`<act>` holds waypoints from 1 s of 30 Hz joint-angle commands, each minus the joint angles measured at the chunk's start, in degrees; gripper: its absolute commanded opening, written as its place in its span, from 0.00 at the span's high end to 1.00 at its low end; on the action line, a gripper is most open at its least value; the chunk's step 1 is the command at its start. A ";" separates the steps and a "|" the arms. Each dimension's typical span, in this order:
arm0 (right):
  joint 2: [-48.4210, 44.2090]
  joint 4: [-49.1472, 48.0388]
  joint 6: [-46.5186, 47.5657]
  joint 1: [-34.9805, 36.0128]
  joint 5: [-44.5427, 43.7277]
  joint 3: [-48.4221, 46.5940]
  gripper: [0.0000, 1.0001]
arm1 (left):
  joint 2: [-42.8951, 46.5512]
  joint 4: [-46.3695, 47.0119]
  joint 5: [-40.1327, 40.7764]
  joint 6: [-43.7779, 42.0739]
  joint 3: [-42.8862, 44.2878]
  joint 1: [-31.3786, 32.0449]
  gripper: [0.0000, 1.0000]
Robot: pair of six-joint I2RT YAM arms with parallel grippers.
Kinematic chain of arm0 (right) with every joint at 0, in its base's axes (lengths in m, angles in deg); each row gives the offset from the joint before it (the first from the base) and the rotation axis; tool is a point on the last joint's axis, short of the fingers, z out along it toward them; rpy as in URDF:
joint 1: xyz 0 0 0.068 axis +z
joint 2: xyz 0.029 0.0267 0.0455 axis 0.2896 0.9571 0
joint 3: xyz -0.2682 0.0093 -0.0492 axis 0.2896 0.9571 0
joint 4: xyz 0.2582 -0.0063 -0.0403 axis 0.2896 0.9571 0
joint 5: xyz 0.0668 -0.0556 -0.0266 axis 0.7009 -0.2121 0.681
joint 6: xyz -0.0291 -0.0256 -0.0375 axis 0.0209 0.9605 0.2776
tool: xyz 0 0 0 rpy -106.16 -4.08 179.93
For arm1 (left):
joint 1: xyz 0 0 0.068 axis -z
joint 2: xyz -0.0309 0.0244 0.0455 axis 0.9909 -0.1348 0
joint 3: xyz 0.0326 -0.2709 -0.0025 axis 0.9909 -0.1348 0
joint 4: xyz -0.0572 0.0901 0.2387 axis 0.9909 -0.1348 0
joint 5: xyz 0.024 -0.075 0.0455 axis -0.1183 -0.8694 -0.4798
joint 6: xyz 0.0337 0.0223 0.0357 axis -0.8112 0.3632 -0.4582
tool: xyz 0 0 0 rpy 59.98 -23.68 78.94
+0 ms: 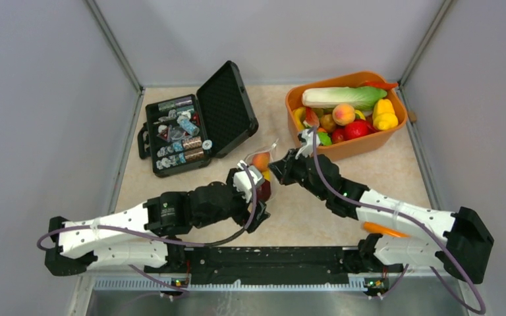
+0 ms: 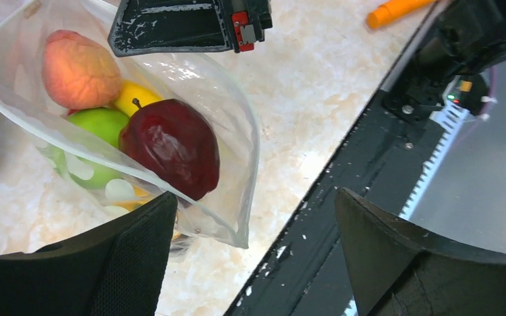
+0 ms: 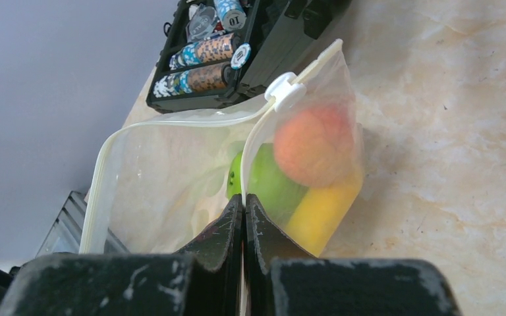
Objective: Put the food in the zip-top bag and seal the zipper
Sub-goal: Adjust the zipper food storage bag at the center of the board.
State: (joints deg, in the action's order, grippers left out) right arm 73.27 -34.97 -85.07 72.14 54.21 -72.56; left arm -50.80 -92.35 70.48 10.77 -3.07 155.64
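The zip-top bag point(image 2: 234, 118) stands open on the table between both arms. Inside it are food pieces: a peach point(image 2: 79, 69), a green apple point(image 2: 95, 128), a dark red apple point(image 2: 171, 148) and a yellow piece point(image 3: 323, 210). My right gripper point(image 3: 244, 201) is shut on the bag's rim by the zipper point(image 3: 171, 122), whose white slider point(image 3: 284, 92) sits at the far end. My left gripper point(image 2: 250, 217) is open just past the bag's lower corner, with nothing between its fingers. From above, the bag point(image 1: 267, 150) sits between the left gripper point(image 1: 258, 201) and the right gripper point(image 1: 275, 164).
An orange tub point(image 1: 362, 146) full of toy food stands at the back right. A black case point(image 1: 227, 105) lies open at the back left. An orange carrot point(image 1: 385, 230) rests by the right arm. The black base rail point(image 2: 342, 197) runs close to the bag.
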 commanded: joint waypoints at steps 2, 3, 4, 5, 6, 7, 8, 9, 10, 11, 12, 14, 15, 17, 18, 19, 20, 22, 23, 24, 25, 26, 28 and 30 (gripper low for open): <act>1.69 -0.40 -2.44 -0.19 2.02 -5.44 1.00 | -0.36 0.58 18.12 0.80 -0.89 4.97 0.11; 1.84 -0.67 -2.72 -0.20 2.41 -5.73 1.00 | -0.47 0.33 19.16 0.93 -1.01 5.32 0.10; 1.92 -1.11 -2.96 -0.19 2.82 -5.86 1.00 | -0.72 0.18 20.17 0.99 -1.02 5.66 0.09; 1.91 -1.47 -2.91 -0.16 3.09 -6.00 1.00 | -1.05 0.13 21.24 1.00 -1.10 6.12 0.08; 2.01 -1.61 -2.95 -0.20 3.28 -6.16 1.00 | -1.58 0.00 22.29 1.00 -0.99 6.46 0.08; 1.99 -1.65 -3.06 -0.20 3.32 -6.41 1.00 | -2.38 -0.25 23.98 1.00 -0.83 7.00 0.09; 2.03 -1.63 -2.99 -0.20 3.21 -6.60 1.00 | -3.39 -0.51 25.82 1.00 -0.58 7.92 0.09; 2.14 -1.44 -2.98 -0.20 3.19 -6.94 1.00 | -4.30 -0.89 27.77 0.96 -0.19 8.97 0.09; 2.28 -1.17 -2.99 -0.16 2.95 -7.25 1.00 | -5.27 -1.34 29.77 0.92 0.16 10.13 0.09; 2.49 -0.78 -3.06 -0.19 2.94 -7.55 1.00 | -6.08 -2.02 31.40 1.10 0.65 11.10 0.09; 2.65 -0.37 -3.04 -0.20 2.82 -7.74 1.00 | -6.86 -2.79 32.72 1.43 1.08 11.92 0.08; 2.80 0.19 -3.00 -0.18 2.75 -8.14 1.00 | -7.83 -3.28 33.90 2.05 1.37 12.48 0.07; 2.88 0.29 -3.04 -0.20 2.75 -8.29 1.00 | -8.03 -3.36 34.11 2.18 1.17 12.56 0.07; 2.92 0.30 -3.05 -0.20 2.79 -8.41 1.00 | -8.33 -3.70 35.60 3.30 0.93 12.65 0.08; 2.81 0.31 -3.08 -0.20 2.84 -8.50 1.00 | -8.50 -4.20 36.47 3.97 0.93 12.62 0.09; 2.74 0.18 -3.04 -0.18 2.89 -8.48 1.00 | -8.57 -4.61 37.14 4.37 0.91 12.65 0.12; 2.63 0.07 -3.03 -0.14 2.92 -8.40 1.00 | -8.42 -4.93 38.03 4.83 0.92 12.66 0.16; 2.53 -0.05 -2.99 -0.19 2.88 -8.20 1.00 | -7.88 -4.46 39.33 4.82 0.85 12.66 0.27; 2.51 -0.05 -3.03 -0.19 2.96 -8.13 1.00 | -7.51 -3.54 39.58 4.15 0.64 12.70 0.33; 2.40 -0.05 -3.05 -0.16 3.07 -8.02 1.00 | -7.15 -2.26 39.58 3.13 0.34 12.67 0.39; 2.28 -0.11 -3.05 -0.19 3.20 -7.88 1.00 | -6.90 -0.98 39.07 2.06 -0.03 12.66 0.44; 2.14 -0.21 -3.11 -0.19 3.30 -7.72 1.00 | -6.65 0.18 37.98 0.98 -0.37 12.66 0.49; 1.78 -0.24 -3.10 -0.20 3.40 -7.56 1.00 | -6.60 1.45 37.07 0.21 -0.82 12.66 0.62; 1.43 0.13 -2.74 -0.20 3.32 -7.62 1.00 | -6.72 1.59 36.60 0.40 -1.00 12.61 0.75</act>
State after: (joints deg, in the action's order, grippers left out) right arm 76.13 -32.58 -87.56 72.10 56.89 -77.41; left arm -58.76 -94.87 106.98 12.39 -3.79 168.07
